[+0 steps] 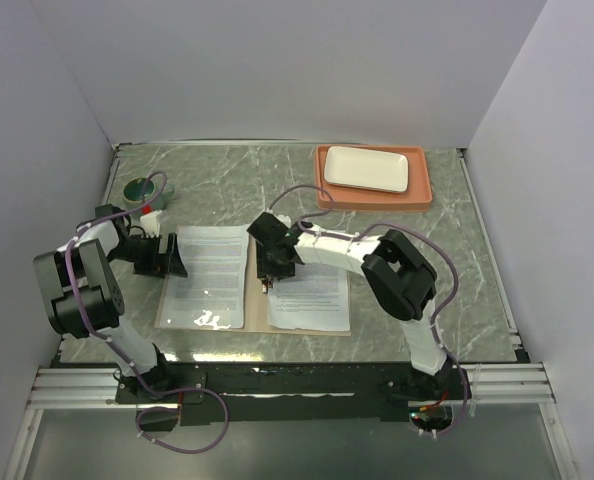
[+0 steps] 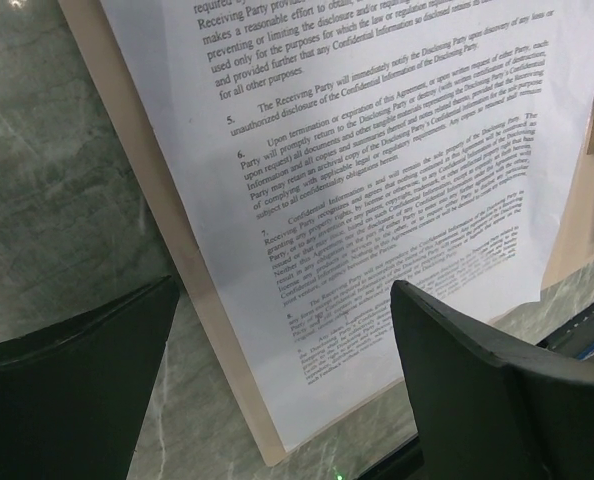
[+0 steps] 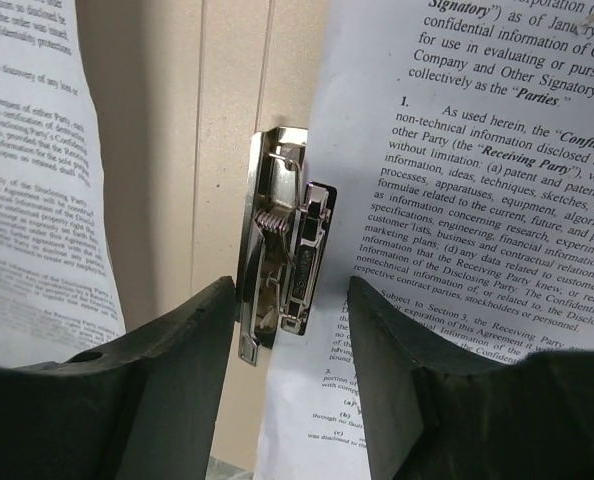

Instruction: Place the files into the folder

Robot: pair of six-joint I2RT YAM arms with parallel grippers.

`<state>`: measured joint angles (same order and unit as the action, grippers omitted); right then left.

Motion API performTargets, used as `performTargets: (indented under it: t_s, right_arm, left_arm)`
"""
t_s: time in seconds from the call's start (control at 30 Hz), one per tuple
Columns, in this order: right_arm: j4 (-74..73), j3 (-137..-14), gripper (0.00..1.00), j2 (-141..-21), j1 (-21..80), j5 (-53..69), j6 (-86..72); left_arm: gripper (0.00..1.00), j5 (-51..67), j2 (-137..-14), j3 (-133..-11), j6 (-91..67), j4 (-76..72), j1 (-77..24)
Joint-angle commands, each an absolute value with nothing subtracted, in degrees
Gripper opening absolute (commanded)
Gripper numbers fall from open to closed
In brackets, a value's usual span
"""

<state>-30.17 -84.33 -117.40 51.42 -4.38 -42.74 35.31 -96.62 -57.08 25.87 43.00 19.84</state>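
Closest in the right wrist view, the right gripper (image 3: 293,292) stands partly open with nothing held. A metal spring clip (image 3: 277,265) sits in the gap between its fingertips; one fingertip (image 3: 217,310) is right against the clip's plate, the other stands clear of it. This view shows the clip best, fixed beside the centre crease of the folder (image 3: 227,120), its edge lying over the margin of the right sheet (image 3: 457,180); that sheet runs on beneath the gripper's other finger. From above, the clip shows as a small shiny piece at the right gripper's near end.

In the left wrist view the left gripper (image 2: 285,290) gapes wide and grips nothing. One finger hangs over the marble tabletop (image 2: 57,200), the other over the lower end of the glossy left sheet (image 2: 377,180); that sheet lies flat on the folder with a tan margin showing along its edge. Whether either finger touches the surface below, I cannot tell.

The top view alone shows the whole layout. The folder lies open with one sheet on each half; the left gripper is at the folder's outer left edge and the right gripper is over the crease between the sheets. Glare marks the near end of the left sheet.

Beyond the left gripper stands a round dark dish (image 1: 140,188). Far beyond the right gripper, well apart from the folder, a salmon-orange tray (image 1: 419,195) carries a white rectangular plate (image 1: 367,168).
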Motion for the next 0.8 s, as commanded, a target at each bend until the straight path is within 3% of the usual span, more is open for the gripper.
performTargets:
  t_s: [0.0,0.4,0.77]
  right_arm:
    - [-40.2,-90.4,0.53,-121.2,52.6,-10.8,-41.0]
    - [-42.8,-92.6,0.3,-125.2,53.1,-9.4,-42.2]
    - [-28.0,-74.5,0.13,-120.2,50.1,-1.9,-45.6]
  left_arm:
    - [0.96,37.4,-98.6,-57.7,28.2,43.7,19.7]
    - [0.96,37.8,-97.6,-57.7,29.9,45.3,19.7]
    - [0.96,36.7,-94.0,-60.2,30.1,47.5,19.7]
